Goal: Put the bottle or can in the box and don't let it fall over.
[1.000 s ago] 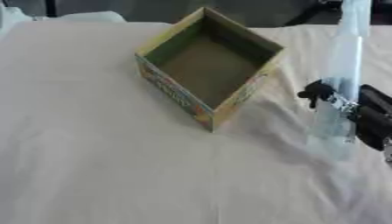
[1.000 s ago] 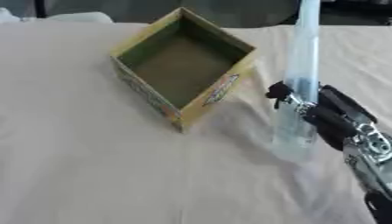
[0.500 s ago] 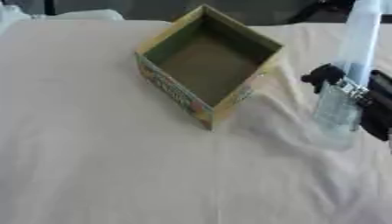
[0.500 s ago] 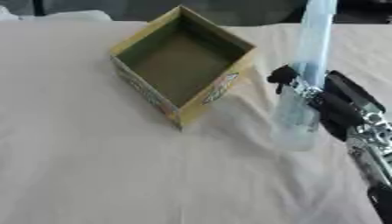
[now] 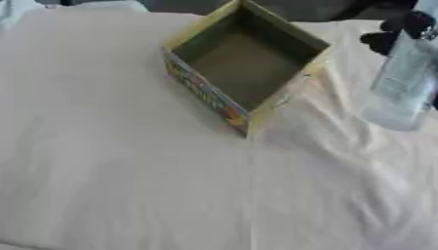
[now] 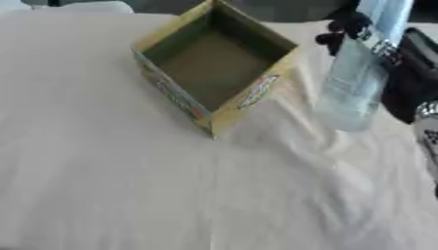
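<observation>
Right hand (image 6: 409, 73) fingers wrapped round clear bottle (image 6: 352, 88), top cut off, beside open box (image 6: 214, 63)

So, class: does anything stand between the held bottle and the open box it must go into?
Nothing visible does. The bottle, held by the right hand, is right of the box; only bare cloth lies between, and the box's near wall must be cleared.

Table (image 5: 111, 171) was covered in a wrinkled cream cloth (image 6: 102, 195). An open, empty yellow box (image 5: 244, 63) sat on it toward the far side.
</observation>
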Available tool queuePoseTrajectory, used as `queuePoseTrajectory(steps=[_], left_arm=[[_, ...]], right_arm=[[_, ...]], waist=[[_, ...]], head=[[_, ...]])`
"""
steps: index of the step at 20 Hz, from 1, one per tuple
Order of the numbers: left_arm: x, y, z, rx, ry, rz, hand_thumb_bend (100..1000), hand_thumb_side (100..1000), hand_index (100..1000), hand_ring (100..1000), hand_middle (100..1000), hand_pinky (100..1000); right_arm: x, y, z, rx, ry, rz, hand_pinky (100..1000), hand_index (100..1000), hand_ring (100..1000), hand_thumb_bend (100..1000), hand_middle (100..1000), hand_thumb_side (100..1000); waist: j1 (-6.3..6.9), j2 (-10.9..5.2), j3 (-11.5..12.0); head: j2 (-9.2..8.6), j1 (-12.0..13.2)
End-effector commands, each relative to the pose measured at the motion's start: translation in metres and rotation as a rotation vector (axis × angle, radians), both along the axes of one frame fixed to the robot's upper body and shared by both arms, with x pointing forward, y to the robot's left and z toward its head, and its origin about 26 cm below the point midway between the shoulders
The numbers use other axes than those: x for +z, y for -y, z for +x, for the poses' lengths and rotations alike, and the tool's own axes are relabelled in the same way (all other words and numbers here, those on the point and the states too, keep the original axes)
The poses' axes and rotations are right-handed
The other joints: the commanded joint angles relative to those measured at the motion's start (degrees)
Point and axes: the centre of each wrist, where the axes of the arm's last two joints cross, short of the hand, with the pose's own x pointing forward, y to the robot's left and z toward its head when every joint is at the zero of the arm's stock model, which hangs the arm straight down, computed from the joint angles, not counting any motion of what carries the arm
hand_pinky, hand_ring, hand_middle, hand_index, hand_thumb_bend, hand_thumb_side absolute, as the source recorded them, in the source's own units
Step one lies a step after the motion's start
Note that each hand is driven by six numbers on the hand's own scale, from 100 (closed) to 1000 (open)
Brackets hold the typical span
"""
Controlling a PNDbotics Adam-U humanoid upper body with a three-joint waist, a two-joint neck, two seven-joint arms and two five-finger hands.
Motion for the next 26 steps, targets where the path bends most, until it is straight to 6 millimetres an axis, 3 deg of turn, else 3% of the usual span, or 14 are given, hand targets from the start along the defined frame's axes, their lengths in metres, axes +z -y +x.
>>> queuePoseTrajectory(steps=[1,12,20,26], left_arm=[[0.010,-0.002,-0.003,0.006,0.017,0.038,100,742,711,1000,989,1000],[0.015,0.000,0.000,-0.016,0.029,0.048,100,740,711,1000,988,1000],[0.023,0.006,0.005,-0.058,0.056,0.063,100,737,711,1000,986,1000],[0.033,0.013,0.012,-0.108,0.097,0.062,100,732,711,1000,983,1000]], right_arm=[[0.025,0.000,-0.003,-0.009,0.049,0.025,1000,632,809,100,265,470],[0.065,-0.019,0.017,-0.022,0.133,0.085,1000,605,786,100,264,470],[0.094,-0.031,0.034,-0.055,0.200,0.209,1000,579,775,100,262,470],[0.099,-0.036,0.058,-0.106,0.238,0.255,1000,573,788,100,267,470]], waist=[[-0.05,-1.66,0.1],[-1.26,-1.31,3.7],[-2.78,-0.45,8.7],[-3.68,0.42,13.4]], head=[[0.08,0.1],[-0.63,-2.3],[-1.95,-9.7],[-3.09,-14.4]])
